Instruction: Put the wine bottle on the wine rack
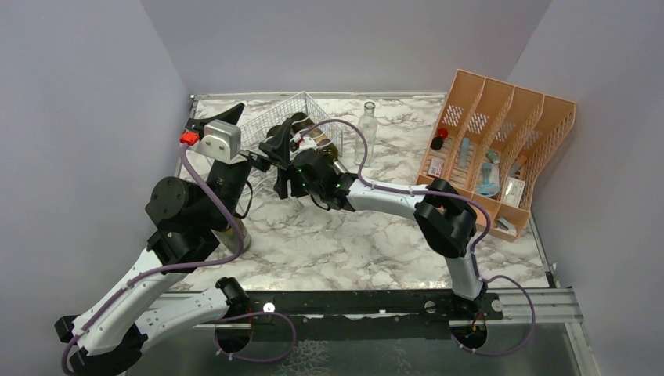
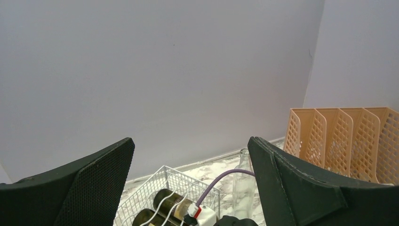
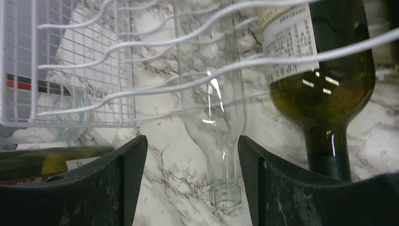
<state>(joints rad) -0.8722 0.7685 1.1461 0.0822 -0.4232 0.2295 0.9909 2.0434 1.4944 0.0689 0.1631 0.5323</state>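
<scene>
Low in the right wrist view, a second dark bottle (image 3: 42, 165) is mostly hidden behind one finger, so only a strip of its label shows. From above, the black wrist covers the front of the rack, and the bottles there are hard to tell apart.

The left arm (image 1: 176, 207) is raised at the left of the tabletop (image 1: 352, 243). Its left claw (image 2: 190, 141) tilts up toward the back wall, its jaws wide with nothing between them. The right arm (image 1: 391, 196) reaches from its base across to the left, with the elbow bent. The right claw (image 3: 192, 139) sits at the front of the wine rack (image 1: 270, 117), its jaws apart and gripping nothing.

The wine bottle (image 3: 324, 89), dark green with a paper label, lies on the rack's wavy wires just beyond the right claw. Its long axis runs along the rack's depth, with the neck toward the claw and the body away. Its base is cut off by the frame edge.

A clear bottle (image 1: 368, 129) stands upright on the tabletop just right of the rack. Through the wires another clear bottle's outline blurs into the marble. Well to the right, an orange file organizer (image 1: 501, 149) leans near the wall.
</scene>
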